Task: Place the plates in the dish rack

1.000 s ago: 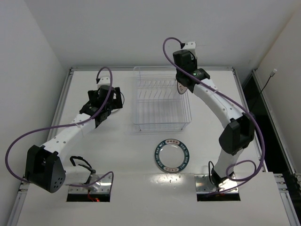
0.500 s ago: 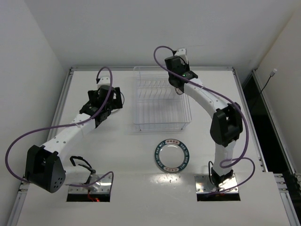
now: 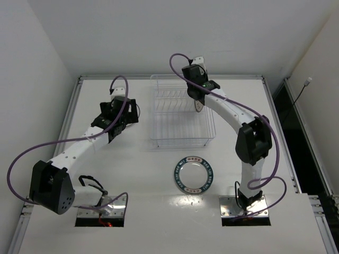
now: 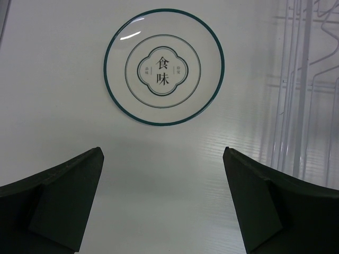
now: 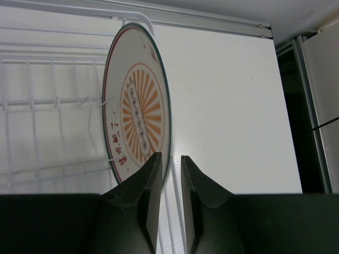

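Note:
My right gripper [image 5: 171,161] is letting go of the lower rim of the plate with the orange-brown striped pattern [image 5: 139,114]. That plate stands upright on edge among the prongs at the back right of the clear wire dish rack [image 3: 180,114]. In the top view this gripper [image 3: 198,100] hangs over the rack's right side. The plate with thin dark rings [image 4: 164,66] lies flat on the table just ahead of my left gripper [image 4: 161,159], which is open and empty. The teal-rimmed plate [image 3: 193,174] lies flat in front of the rack.
The rack's wires [image 4: 302,79] show at the right edge of the left wrist view, close to the ringed plate. The table's raised back rail [image 5: 185,18] runs right behind the rack. A dark gap [image 3: 296,132] lies beyond the table's right edge.
My right arm has lowered the striped plate, bringing it down among the back prongs. The left arm has barely moved.

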